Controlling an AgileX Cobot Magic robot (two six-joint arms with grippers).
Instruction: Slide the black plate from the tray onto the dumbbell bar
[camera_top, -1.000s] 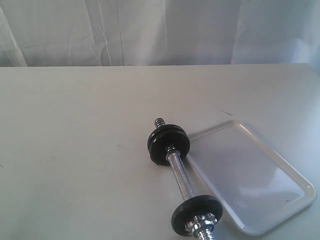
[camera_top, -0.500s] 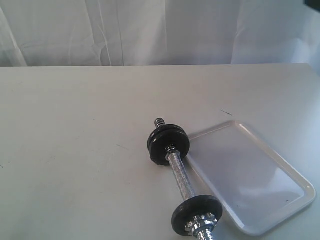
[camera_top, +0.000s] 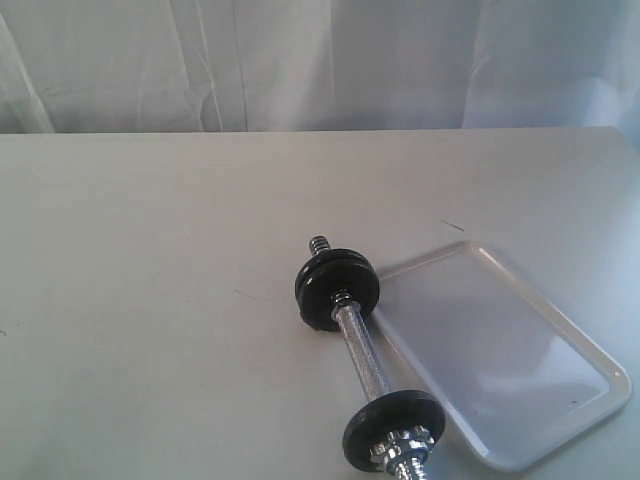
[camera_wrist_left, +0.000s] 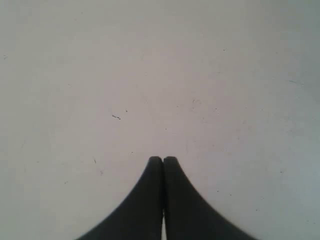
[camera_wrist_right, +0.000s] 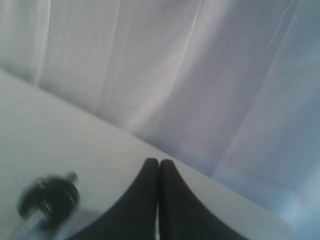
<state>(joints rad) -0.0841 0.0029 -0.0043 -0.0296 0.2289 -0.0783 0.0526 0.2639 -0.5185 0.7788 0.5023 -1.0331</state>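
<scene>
Tray (camera_top: 555, 312): holds no plate.
Discs: 3 on bar (camera_top: 360, 345), far pair (camera_top: 335, 288) and near disc (camera_top: 390, 425); plate likely among them.
Bar axis: slants alongside tray.
Left jaws (camera_wrist_left: 163, 160): closed, empty.
Right jaws (camera_wrist_right: 159, 161): closed, empty, likely nearer bar.

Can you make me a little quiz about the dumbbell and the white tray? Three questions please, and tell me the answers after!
1. Fill the gap: in the exterior view, the bar with its black plates lies to the ___ of the tray.
2. True or false: one of the plates lies in the tray.
3. Pick one. The left gripper is: A) wide open, B) shut on nothing, C) holding a plate.

Key
1. left
2. False: the plates are all on the bar.
3. B
</scene>
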